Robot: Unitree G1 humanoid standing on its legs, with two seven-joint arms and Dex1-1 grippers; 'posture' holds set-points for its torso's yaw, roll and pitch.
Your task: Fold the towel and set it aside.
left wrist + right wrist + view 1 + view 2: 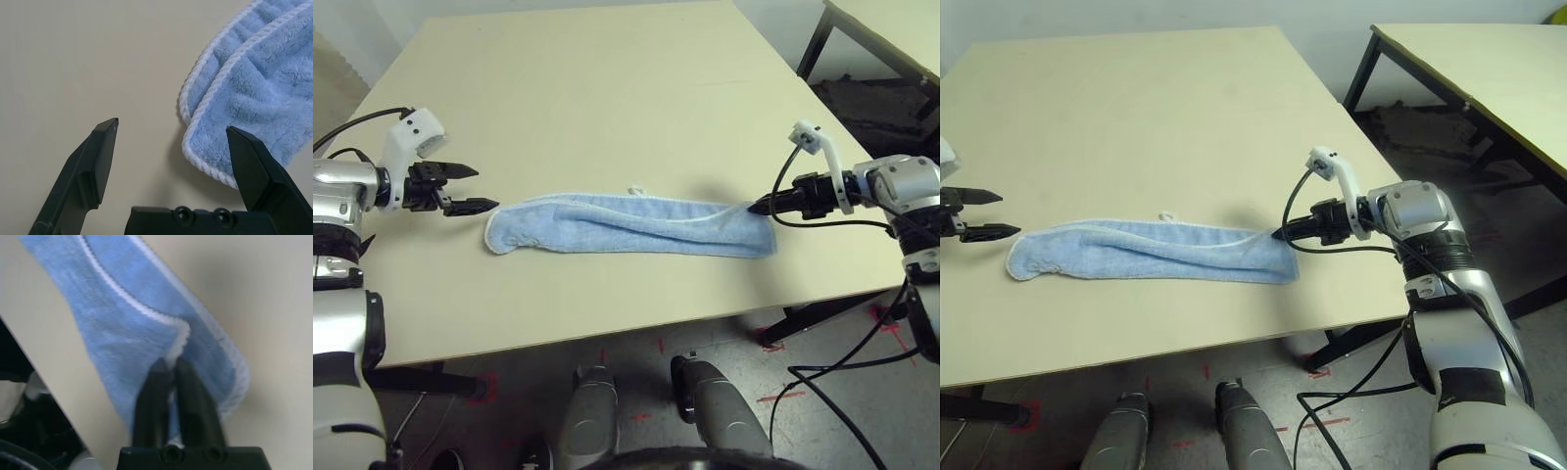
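Now, on the left side, the left gripper with its two black fingers stands wide apart and holds nothing. It hovers just beside the rounded left end of the small light blue terry towel, with one finger close to the white stitched edging.

That towel lies as a long, narrow, folded strip across the pale beige worktop, near the front edge. A little white loop sticks out from its far long edge, about in the middle.

At the right end, the right gripper comes in from the side, pointing left and a bit down. Its fingers are pressed together on the towel's corner, and a small fold of cloth with white edging is pinched between them.
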